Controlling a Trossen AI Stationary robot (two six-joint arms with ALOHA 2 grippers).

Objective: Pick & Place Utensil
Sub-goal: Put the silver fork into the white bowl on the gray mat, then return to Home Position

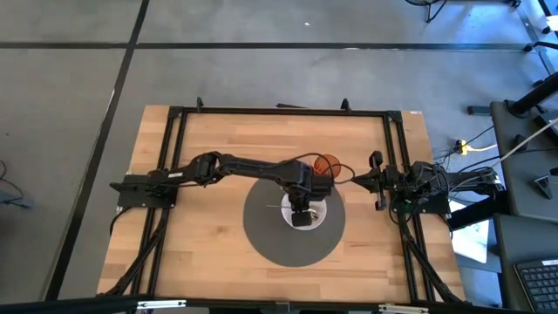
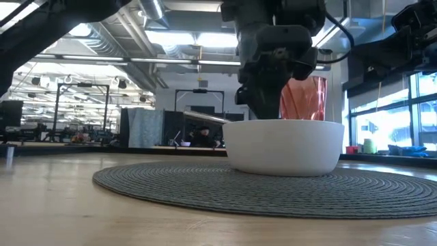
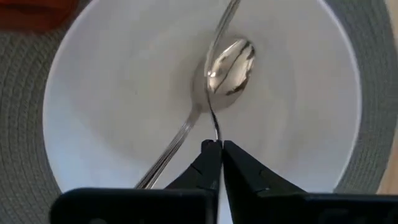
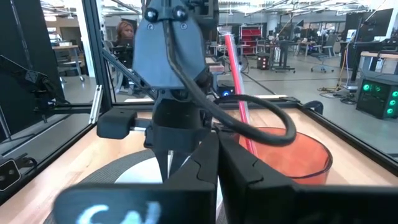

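Note:
A silver spoon (image 3: 230,65) lies in a white bowl (image 3: 112,93). Its scoop rests on the bowl's bottom. Its handle (image 2: 205,116) leans on the rim and sticks out toward the table's left. The bowl (image 1: 324,215) stands on a round grey placemat (image 1: 261,235). My left gripper (image 3: 219,144) points down into the bowl, shut, right above the spoon; in the low view the gripper (image 2: 263,109) dips behind the rim. My right gripper (image 1: 377,180) waits shut at the table's right side, level, facing the bowl. My left gripper stands shut over the spoon, coming from above and pointing down into the bowl. A second thin silver utensil (image 3: 216,124) runs from its fingertips across the spoon's scoop. Whether the fingertips touch the spoon, I cannot tell.
An orange translucent cup (image 1: 327,163) with a red stick (image 4: 239,93) in it stands just beyond the bowl, on the placemat's far right edge. A black frame (image 1: 279,111) borders the wooden table. Bare wood lies near and left of the placemat (image 2: 205,188).

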